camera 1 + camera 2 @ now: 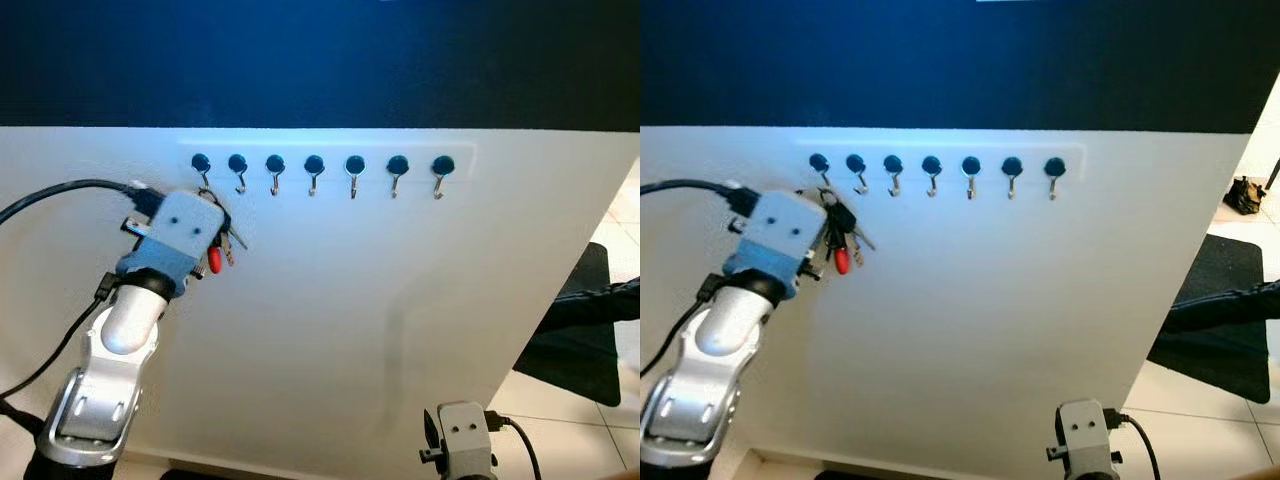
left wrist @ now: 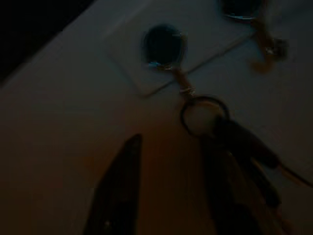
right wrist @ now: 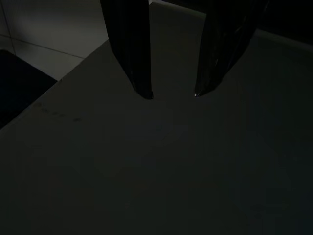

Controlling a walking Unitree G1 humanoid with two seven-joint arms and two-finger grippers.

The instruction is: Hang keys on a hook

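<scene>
Below the leftmost hook (image 1: 201, 166) of the white rack (image 1: 325, 165), the keys (image 1: 843, 238) hang against the panel, their ring (image 2: 203, 115) on that hook. The left gripper (image 2: 168, 147) sits just left of them, fingers spread, one beside the bunch. Far right of the rack, low down, the right gripper (image 3: 171, 94) hangs idle, fingers apart and empty.

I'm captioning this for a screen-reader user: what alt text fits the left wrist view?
Dim close-up: a key ring hangs on the end hook below a dark round knob, keys trailing from it. The left gripper is open, its two black fingers spread beside the keys.
</scene>
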